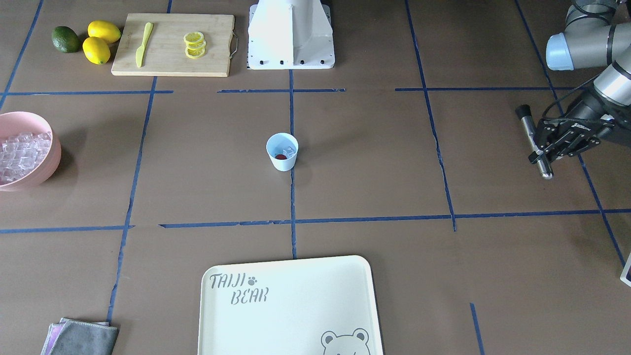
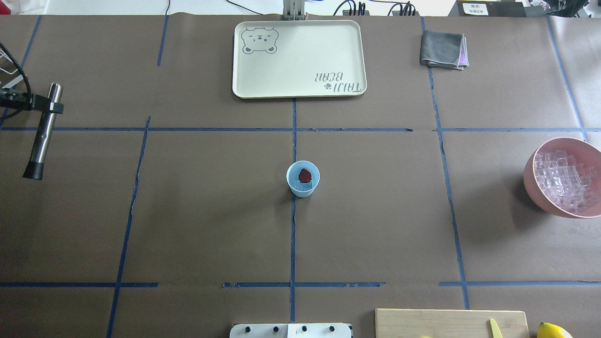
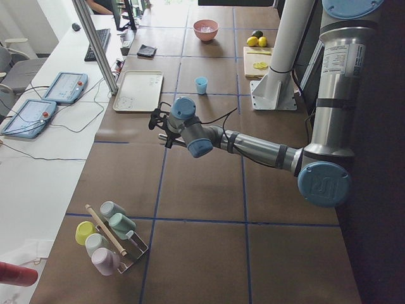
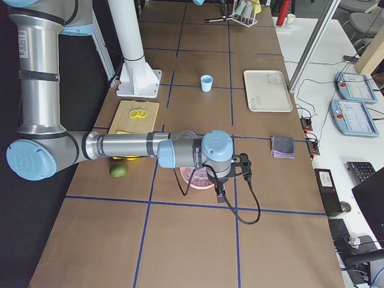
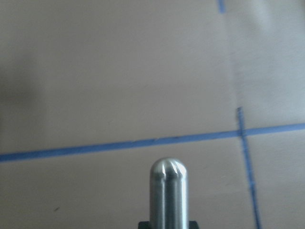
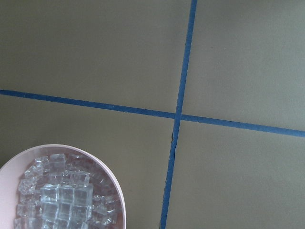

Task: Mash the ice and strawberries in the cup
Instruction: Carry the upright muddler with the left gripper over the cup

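While the left gripper (image 1: 540,157) is closed around a steel rod (image 1: 535,143) with a black end, it hangs over the worktop (image 1: 374,162) at the robot's far left, well apart from the cup (image 1: 282,152). The black end of the rod points toward the robot's side and its rounded steel end toward the operators' side. The left wrist view shows this rounded tip over brown paper and blue tape lines. The light blue cup stands upright in the middle of the worktop, on a blue tape line. Inside it lies 1 red strawberry (image 2: 305,175), and beside the berry some clear ice (image 1: 291,152) is visible. More ice cubes fill the pink bowl (image 2: 530,178) on the robot's right side, well apart from the cup. The right gripper (image 4: 218,184) shows only in the side view, near this bowl, and it is open. Its wrist camera looks down on a part of the bowl's rim and the cubes. The cream tray (image 2: 300,56) lies beyond the cup, not touching it
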Robot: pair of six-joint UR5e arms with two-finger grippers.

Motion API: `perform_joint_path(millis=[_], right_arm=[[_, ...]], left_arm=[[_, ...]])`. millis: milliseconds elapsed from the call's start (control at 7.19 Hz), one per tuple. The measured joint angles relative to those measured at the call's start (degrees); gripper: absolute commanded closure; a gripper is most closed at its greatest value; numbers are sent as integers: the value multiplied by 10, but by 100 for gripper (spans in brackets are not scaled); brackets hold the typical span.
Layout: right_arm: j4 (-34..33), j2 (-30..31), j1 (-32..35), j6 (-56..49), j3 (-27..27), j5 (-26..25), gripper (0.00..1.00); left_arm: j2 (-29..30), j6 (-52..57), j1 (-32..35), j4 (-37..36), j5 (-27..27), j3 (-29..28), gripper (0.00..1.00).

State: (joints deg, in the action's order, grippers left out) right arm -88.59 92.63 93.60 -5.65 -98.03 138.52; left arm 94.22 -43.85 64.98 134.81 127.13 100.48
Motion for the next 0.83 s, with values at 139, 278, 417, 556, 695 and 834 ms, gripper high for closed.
perform_joint_path(millis=[139,278,417,556,695,834], right_arm=[[-3,0,0,0,-8,1,1],[-5,0,0,0,-13,1,1],[-6,-1,0,0,-15,2,1],[-6,-1,0,1,-14,1,1],[-6,-2,0,1,-12,0,1],[-7,-2,-1,1,-11,0,1]], left_arm=[[12,-14,-11,16,-43,23,100],[18,-44,-40,51,-114,41,100],[22,-72,-87,98,-216,48,100],[24,-83,-146,151,-325,48,100],[25,-85,-193,212,-405,44,100],[25,-77,-221,267,-453,42,100]])
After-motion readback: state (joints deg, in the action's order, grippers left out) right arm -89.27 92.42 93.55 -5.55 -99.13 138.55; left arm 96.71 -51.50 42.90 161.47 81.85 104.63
